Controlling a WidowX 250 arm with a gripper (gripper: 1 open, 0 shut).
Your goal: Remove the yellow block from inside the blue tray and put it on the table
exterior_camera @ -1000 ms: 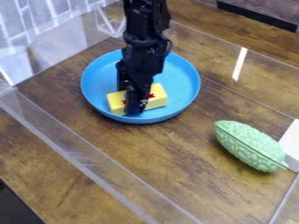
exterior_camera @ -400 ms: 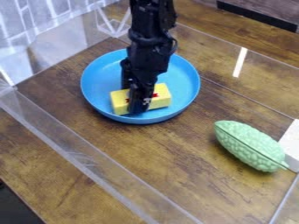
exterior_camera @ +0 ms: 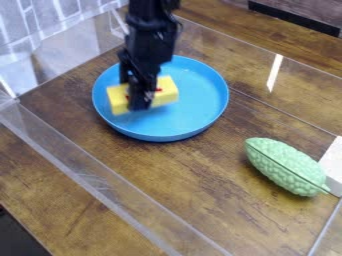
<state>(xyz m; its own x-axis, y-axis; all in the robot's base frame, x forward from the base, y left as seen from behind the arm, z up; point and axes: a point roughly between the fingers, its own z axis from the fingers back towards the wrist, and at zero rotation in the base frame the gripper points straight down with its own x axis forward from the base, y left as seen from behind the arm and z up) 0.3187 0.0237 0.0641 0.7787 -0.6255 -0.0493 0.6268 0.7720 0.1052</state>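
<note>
Since the earlier frame the black claw (exterior_camera: 139,97) has carried the small yellow rectangular block (exterior_camera: 143,95) from the tray's six o'clock area up and across toward nine o'clock, and the block now looks lifted clear of the floor of the round, shallow, bright blue plastic tray (exterior_camera: 194,98). The claw points straight down with its fingers pinched across the block's narrow width, which is why the bar hangs level with its two ends sticking out either side of the black fingers.

The block sits over the tray's interior, just left of centre, not yet past the nine o'clock rim. Lifting before travelling sideways makes sense: the raised rim would catch a block dragged flat. The dark brown wood-grain tabletop (exterior_camera: 160,190) is bare beyond that rim, bounded by the clear acrylic wall (exterior_camera: 80,165), so I judge the set-down spot lies there. The green oval textured object (exterior_camera: 285,166) rests well apart at the tray's four o'clock, out of the way.
</note>
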